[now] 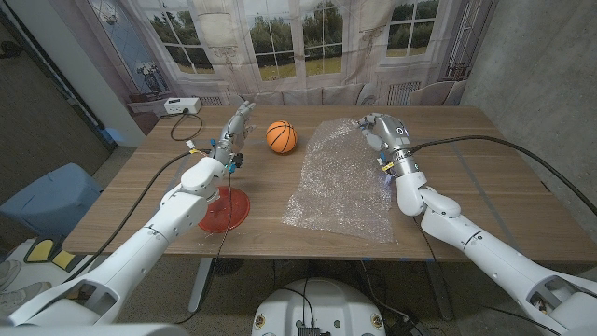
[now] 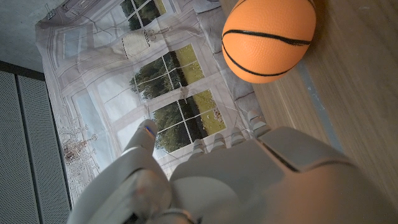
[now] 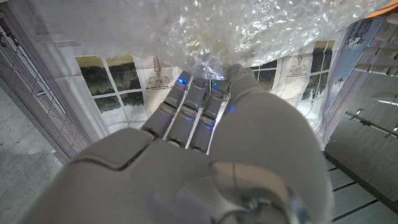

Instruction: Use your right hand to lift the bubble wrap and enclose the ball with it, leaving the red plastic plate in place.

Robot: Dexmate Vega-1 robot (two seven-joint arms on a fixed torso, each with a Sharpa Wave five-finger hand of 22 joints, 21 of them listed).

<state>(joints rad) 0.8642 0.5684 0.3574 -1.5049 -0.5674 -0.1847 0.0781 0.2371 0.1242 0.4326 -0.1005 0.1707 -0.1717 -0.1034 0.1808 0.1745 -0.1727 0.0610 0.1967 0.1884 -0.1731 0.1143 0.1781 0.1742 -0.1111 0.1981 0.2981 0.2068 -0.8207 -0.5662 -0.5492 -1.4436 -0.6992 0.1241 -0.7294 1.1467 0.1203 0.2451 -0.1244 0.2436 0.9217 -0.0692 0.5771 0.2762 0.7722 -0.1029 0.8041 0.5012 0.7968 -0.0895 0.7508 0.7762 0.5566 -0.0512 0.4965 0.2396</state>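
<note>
Right robot hand fingers curled at bubble wrap far edge.

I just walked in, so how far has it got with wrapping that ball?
Barely begun. The bubble wrap is being lifted off the table, apart from the ball, which is uncovered. The right hand is at the sheet's far edge, fingertips holding it. Wrapping remains. The red plate sits undisturbed.

Orange, red and clear stuff on brown wood

Orange rubber ball with black lines, flat red plastic plate, clear bumpy bubble wrap sheet, brown wooden table.
</note>
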